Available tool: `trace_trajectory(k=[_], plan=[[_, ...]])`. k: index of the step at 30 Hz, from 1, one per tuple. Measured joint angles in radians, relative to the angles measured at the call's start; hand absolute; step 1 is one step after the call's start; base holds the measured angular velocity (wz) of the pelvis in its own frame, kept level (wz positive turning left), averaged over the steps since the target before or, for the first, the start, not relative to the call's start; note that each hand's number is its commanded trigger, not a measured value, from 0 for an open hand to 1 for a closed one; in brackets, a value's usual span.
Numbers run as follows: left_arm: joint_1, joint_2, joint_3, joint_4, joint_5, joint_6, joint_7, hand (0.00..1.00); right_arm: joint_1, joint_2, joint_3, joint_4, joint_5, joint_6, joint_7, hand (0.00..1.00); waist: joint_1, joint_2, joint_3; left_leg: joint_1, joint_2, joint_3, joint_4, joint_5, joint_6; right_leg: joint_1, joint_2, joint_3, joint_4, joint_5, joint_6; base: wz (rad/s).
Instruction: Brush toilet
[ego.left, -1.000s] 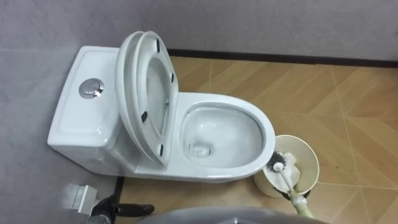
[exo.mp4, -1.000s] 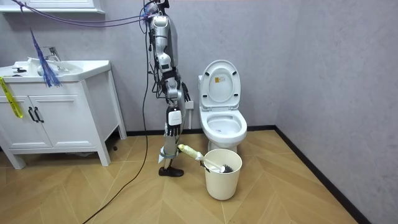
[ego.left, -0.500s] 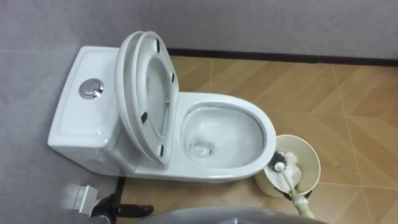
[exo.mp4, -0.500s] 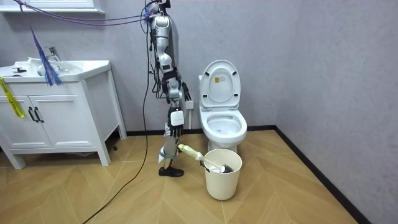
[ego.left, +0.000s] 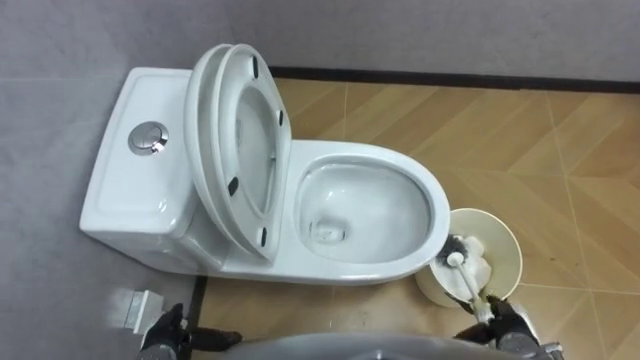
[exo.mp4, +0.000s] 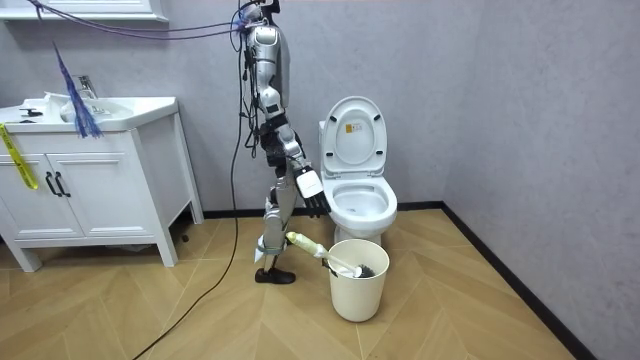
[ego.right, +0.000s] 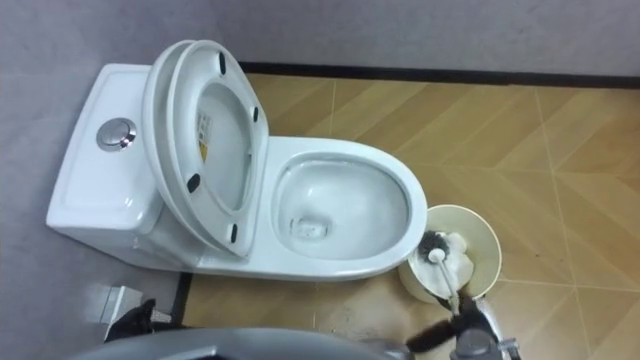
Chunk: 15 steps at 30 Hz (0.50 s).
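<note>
A white toilet (ego.left: 430, 210) stands against the grey wall with its seat and lid (ego.left: 235, 150) raised. Its bowl is open, and the tank (ego.left: 130, 190) is to the left. To the right of the bowl stands a cream bucket (ego.left: 505, 235). The toilet brush (ego.left: 462, 275) lies in it, head down, and its pale handle (exo.mp4: 303, 241) sticks out over the rim towards me. My right hand (ego.left: 512, 330) hangs open just above the handle's end, apart from it. In the room view my right hand (exo.mp4: 314, 194) is level with the bowl's rim. My left hand (ego.left: 168, 335) hangs open at the lower left, beside the toilet's base.
I stand at the toilet's side, on the room view's left of it. A white vanity with a sink (exo.mp4: 90, 170) stands further to the room view's left. Grey walls close in behind the toilet and on the room view's right. Wooden floor (exo.mp4: 440, 310) lies around the bucket (exo.mp4: 358, 285).
My right arm has swung forward and up towards the bowl, and its hand has come into the eye views at the lower right. The brush and bucket have not moved.
</note>
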Motion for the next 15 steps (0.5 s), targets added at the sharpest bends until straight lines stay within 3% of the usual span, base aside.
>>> trace_trajectory(k=[6,9,15], plan=[[0.004,0.004,0.005,0.017,0.000,0.000,0.022,0.00,-0.031,-0.003,-0.039,0.018,0.057,-0.028,-0.088,0.00,0.002,-0.005,0.0009,-0.021,0.000,-0.010,0.002,0.000,0.000,-0.011,0.000,-0.013,-0.003,0.000,0.000,0.07],[-0.009,0.004,0.003,0.014,0.000,-0.005,0.025,0.00,-0.055,-0.006,-0.040,0.051,0.066,-0.052,-0.120,0.00,-0.001,-0.006,-0.0007,-0.075,0.000,-0.013,0.023,0.000,0.000,-0.051,-0.001,-0.017,0.004,0.002,-0.003,0.07],[-0.042,0.009,-0.012,0.010,-0.001,-0.031,0.029,0.00,-0.090,-0.009,-0.040,0.102,0.083,-0.064,-0.168,0.00,-0.001,-0.005,0.0032,-0.161,0.002,-0.026,0.057,0.001,0.001,-0.122,-0.003,-0.035,0.033,0.005,-0.007,0.09]])
